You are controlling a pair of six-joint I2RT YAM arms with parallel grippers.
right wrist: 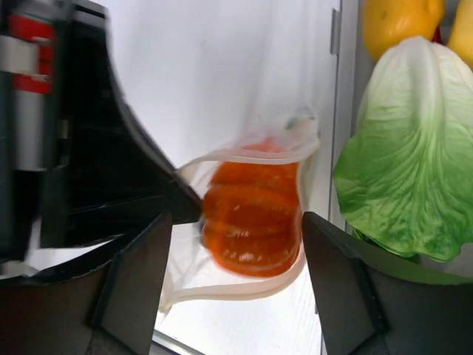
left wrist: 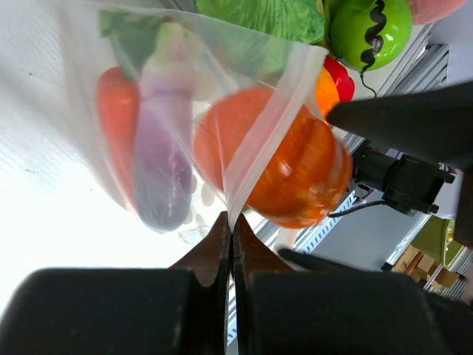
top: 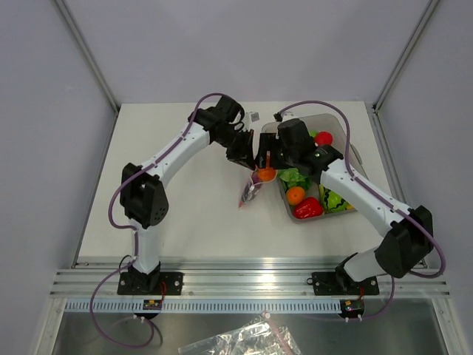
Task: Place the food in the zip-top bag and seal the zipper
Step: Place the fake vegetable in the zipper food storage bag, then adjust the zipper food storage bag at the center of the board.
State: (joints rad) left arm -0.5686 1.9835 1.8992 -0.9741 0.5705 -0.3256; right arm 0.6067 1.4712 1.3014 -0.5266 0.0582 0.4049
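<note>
Here, clear bag [right wrist: 181, 255] agape, orange piece [right wrist: 251, 222] perhaps inside

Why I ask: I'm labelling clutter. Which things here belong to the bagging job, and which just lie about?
Job: zip-top bag, zipper, eggplant, red-orange piece, small orange piece.
Lying about: lettuce, red pepper, round orange fruit.

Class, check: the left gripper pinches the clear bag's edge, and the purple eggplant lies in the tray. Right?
No: the purple eggplant lies inside the clear bag, as the left wrist view shows; the left gripper does pinch its edge.
</note>
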